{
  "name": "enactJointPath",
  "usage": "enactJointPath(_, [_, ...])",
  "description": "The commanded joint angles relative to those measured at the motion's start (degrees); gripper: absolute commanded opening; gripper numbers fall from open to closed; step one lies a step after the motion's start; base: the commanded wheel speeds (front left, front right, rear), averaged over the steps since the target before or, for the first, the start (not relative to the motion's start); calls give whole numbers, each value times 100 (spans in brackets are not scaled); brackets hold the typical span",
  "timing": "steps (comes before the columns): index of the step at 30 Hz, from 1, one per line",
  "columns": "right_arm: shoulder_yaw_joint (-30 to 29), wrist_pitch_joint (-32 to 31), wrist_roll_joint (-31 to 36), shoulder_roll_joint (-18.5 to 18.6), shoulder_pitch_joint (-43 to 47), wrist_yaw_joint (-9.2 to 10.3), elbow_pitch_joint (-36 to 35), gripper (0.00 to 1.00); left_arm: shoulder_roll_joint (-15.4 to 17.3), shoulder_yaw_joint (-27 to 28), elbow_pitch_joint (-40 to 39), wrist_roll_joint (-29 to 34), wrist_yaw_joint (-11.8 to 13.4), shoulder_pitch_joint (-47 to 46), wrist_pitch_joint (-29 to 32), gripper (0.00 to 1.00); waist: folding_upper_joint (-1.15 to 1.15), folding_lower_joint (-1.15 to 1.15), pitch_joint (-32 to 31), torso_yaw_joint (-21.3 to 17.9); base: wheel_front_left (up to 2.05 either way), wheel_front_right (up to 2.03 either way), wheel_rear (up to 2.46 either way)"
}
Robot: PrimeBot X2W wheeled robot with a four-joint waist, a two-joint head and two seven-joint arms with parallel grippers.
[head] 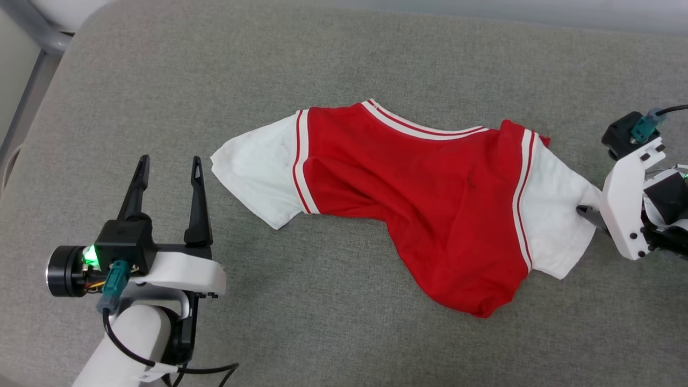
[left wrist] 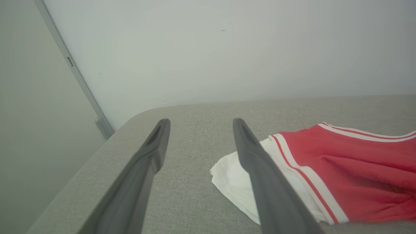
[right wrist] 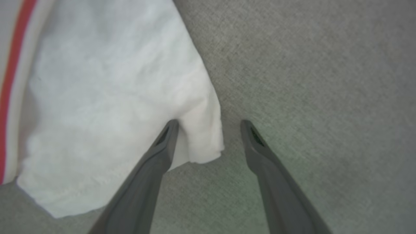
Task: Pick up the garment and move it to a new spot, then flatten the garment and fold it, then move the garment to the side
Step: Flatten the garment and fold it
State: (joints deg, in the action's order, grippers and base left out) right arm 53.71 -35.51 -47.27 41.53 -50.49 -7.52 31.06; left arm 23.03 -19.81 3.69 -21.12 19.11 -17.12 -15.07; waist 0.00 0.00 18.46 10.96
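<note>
Lying rumpled, the garment (head: 419,199) shows a red body, white sleeves and red-and-white striped trim; grey upholstery (head: 344,333) lies beneath it. The left gripper (head: 170,161), fingers apart, stands just beside one sleeve, not touching. The right gripper (right wrist: 209,123), fingers apart, straddles the other sleeve's corner, unclamped.

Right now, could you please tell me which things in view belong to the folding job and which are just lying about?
For the job: shirt; left claw, open, clear of it; right claw, open, around the corner of the white sleeve.
Just there: grey pad; wall; metal frame.
</note>
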Motion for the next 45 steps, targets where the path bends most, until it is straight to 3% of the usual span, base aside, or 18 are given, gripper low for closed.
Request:
enactJointPath(1, [247,-67,-69,-126,113,4,125,100,-63,62,40,63,-50,-102,-14,100,0,0,87,24,0,0,0])
enactJointPath(6, [621,-22,-377,-203,206,-5,246,100,-211,244,157,222,-205,-115,-14,100,0,0,102,-23,0,0,0])
enactJointPath(7, [679,45,-405,-200,181,-9,235,70,-233,289,190,249,-234,-115,-14,100,0,0,86,-42,0,0,0])
enactJointPath(8, [733,135,-411,-181,131,-10,207,0,-250,322,220,271,-258,-118,-14,100,0,0,67,-63,0,0,0])
enactJointPath(19, [916,1608,-464,180,-364,7,-38,0,-106,632,736,366,-773,-357,-15,100,0,0,-420,-352,0,0,0])
enactJointPath(29, [912,2290,-507,690,-95,7,-531,0,344,352,1341,408,-1532,-1331,475,100,0,0,-678,-663,0,0,0])
enactJointPath(36, [711,2391,-461,814,134,7,-778,0,570,112,1665,297,-2133,-2082,1258,100,0,0,-689,-854,0,0,0])
enactJointPath(40, [501,2402,-392,874,335,7,-892,0,648,-107,1942,90,-2465,-2532,2039,100,0,0,-649,-953,0,0,0])
enactJointPath(45, [190,2335,-298,908,573,7,-1011,0,710,-461,2318,-424,-2626,-3004,3302,100,0,0,-549,-1050,0,0,0])
